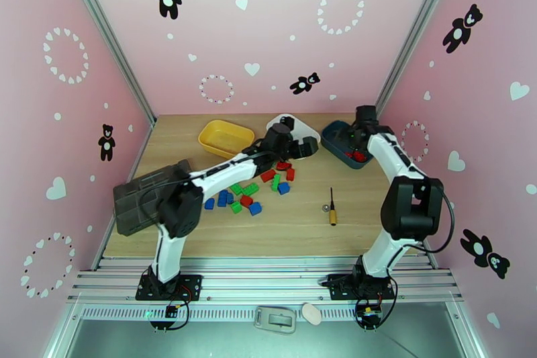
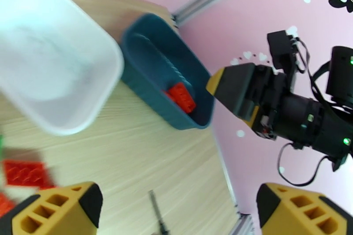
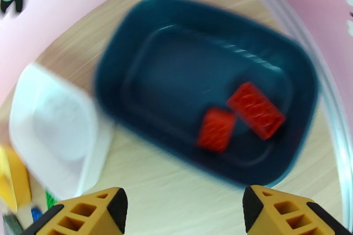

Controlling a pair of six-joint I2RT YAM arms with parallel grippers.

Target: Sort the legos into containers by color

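In the top view we see three bins in a row across the upper middle of the frame, at the far side of the table [image 1: 295,226]: the yellow bin [image 1: 226,138] left, the white bin [image 1: 305,127] centre, the teal bin [image 1: 332,136] right. The teal bin holds two red bricks [image 3: 256,110], lying just beside each other toward its lower right in the right wrist view (too blurred for us to tell whether they touch). The yellow and white bins show bare floors.

The right gripper [image 3: 183,200] hangs over the teal bin, fingers apart with nothing between them. The left gripper [image 1: 295,149] is spread wide and holds nothing, in front of the white bin at the upper edge of the loose bricks [image 1: 258,188], which lie scattered red, green and blue at centre frame. A screwdriver [image 1: 332,207] lies to their right.
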